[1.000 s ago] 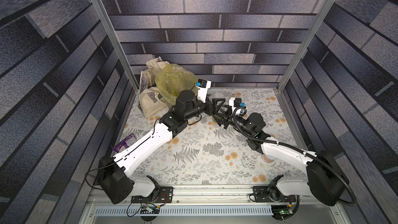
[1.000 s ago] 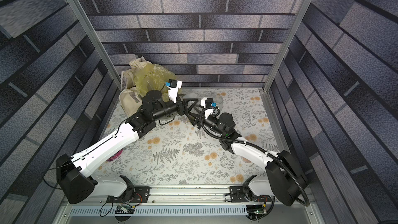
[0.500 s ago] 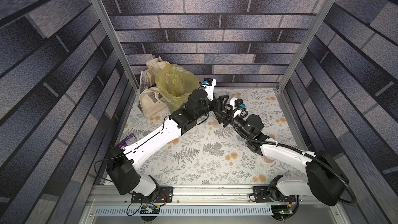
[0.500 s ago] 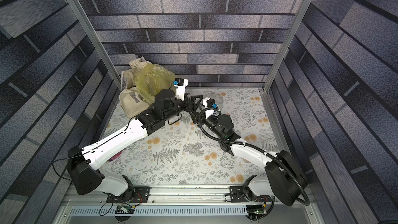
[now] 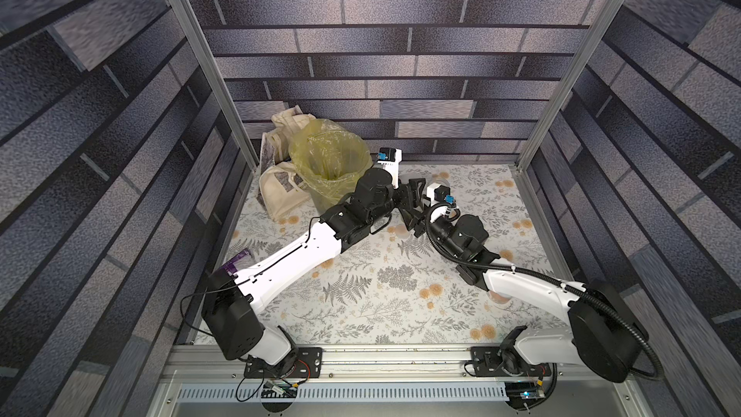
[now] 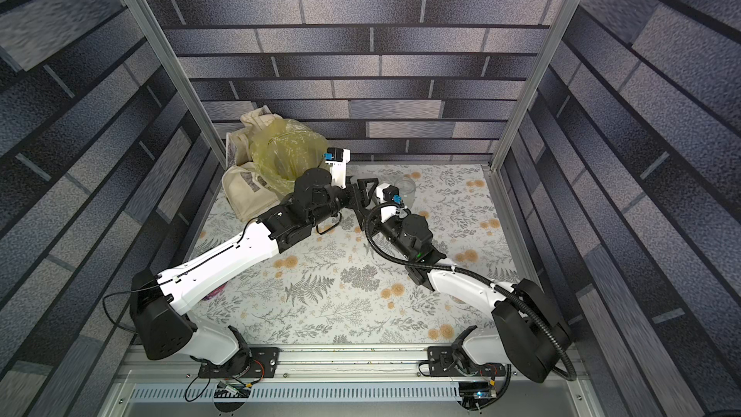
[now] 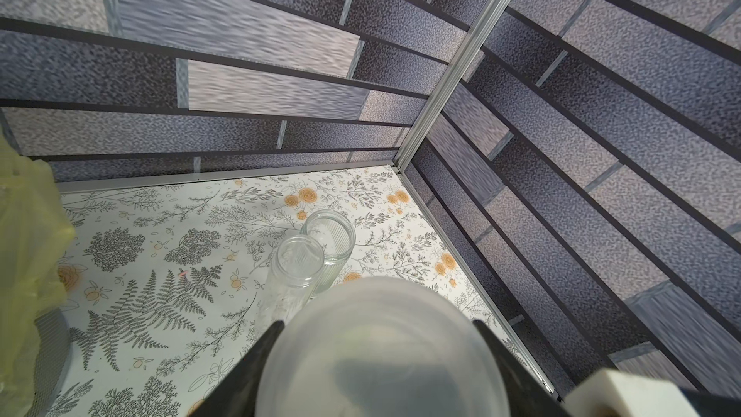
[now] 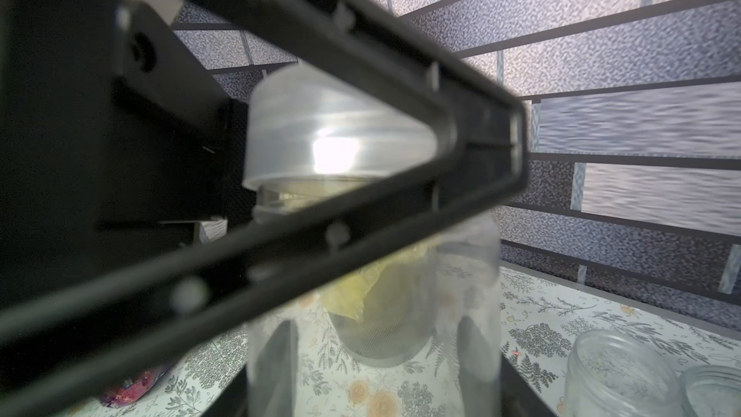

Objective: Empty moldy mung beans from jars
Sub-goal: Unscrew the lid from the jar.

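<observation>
Held jar (image 8: 461, 274): clear, upright, off the table (image 5: 381, 294), at far centre just right of the bin (image 5: 308, 140). Right gripper (image 8: 377, 320) is clamped on its body, one finger on each side. I see straight through the glass. White haze on the wall.

Lid (image 7: 381, 355): frosted white, at the mouth of the held jar, in the right wrist view (image 8: 320, 134) slightly tilted with the jar rim showing just under it. Can't tell if it's seated or free. Left gripper (image 7: 379, 324) grasps it, black fingers (image 7: 268, 338) against opposite edges. The two grippers meet nose to nose there in both top views.

Mung beans: can't make them out in any view. There's a dark patch behind the lid in the left wrist view, too blurred to call.

Other jars are both open and upright on the table, at the far side right of the grippers, touching or nearly so:
- tall jar (image 7: 296, 270), narrow, clear, whitish residue low down
- ribbed jar (image 7: 328, 242), shorter and wider, just behind the tall jar; a top view shows it too (image 6: 403, 188)

Bin is at far left, with a yellow liner draped over the rim. Cloth bag (image 5: 280, 190) leans against its left side. Purple item (image 5: 234, 262) lies at the table's left edge, partly under the left arm.
</observation>
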Controlling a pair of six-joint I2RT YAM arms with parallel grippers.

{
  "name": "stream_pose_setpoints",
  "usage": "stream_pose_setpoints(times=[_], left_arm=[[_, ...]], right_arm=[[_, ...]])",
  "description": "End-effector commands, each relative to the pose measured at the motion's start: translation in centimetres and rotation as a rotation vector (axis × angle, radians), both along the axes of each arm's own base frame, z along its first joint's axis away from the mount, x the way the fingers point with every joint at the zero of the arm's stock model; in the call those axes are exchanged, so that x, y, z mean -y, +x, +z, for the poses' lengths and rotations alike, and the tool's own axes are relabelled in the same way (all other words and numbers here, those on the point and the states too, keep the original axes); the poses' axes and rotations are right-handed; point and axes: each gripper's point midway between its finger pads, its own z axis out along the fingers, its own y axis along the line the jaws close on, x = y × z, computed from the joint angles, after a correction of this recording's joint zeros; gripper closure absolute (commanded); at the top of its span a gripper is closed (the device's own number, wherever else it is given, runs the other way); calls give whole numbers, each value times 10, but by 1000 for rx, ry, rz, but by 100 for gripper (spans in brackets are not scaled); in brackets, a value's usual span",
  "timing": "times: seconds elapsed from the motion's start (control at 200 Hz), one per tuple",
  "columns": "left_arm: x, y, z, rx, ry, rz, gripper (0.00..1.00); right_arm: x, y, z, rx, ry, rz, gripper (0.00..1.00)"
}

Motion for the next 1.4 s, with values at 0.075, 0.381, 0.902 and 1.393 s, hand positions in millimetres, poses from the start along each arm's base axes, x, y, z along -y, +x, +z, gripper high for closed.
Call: stream_pose_setpoints(times=[0.075, 0.381, 0.902, 1.393], left_arm=[[-20, -2, 71, 51, -153, 68, 30], [-31, 12, 85, 28, -200, 49, 31], [-43, 29, 100, -19, -280, 16, 32], [-59, 38, 104, -8, -320, 17, 32]], right_arm=[[65, 43, -35, -93, -5, -370, 60], [57, 39, -41, -52, -42, -319, 59], [43, 35, -45, -30, -43, -241, 59], [40, 36, -51, -48, -47, -229, 58]])
